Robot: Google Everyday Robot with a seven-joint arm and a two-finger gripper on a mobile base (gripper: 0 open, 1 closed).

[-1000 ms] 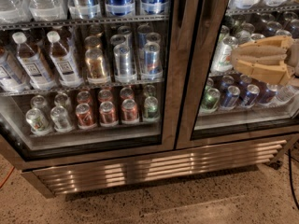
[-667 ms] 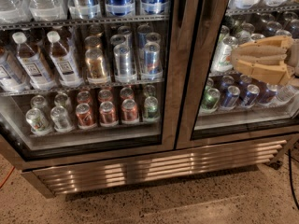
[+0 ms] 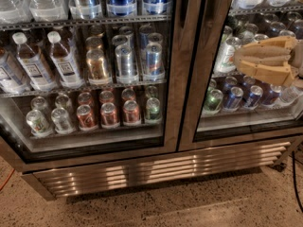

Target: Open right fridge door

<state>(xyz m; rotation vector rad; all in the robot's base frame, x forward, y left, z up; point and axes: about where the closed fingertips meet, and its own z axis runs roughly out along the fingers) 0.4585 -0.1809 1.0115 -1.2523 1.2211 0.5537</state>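
The right fridge door is a tall glass door in a brushed-steel frame with a dark inner edge. It fills the right of the camera view and sits flush with the fridge front. Blue and green cans and a white-labelled bottle show through it. My gripper, tan-coloured, reaches in from the right edge. It hangs in front of the door's glass at middle-shelf height and points left toward the door's inner edge.
The left glass door shows brown-drink bottles and red cans. A slatted steel grille runs along the fridge base. The speckled floor lies below, with an orange cable at left and a black cable at right.
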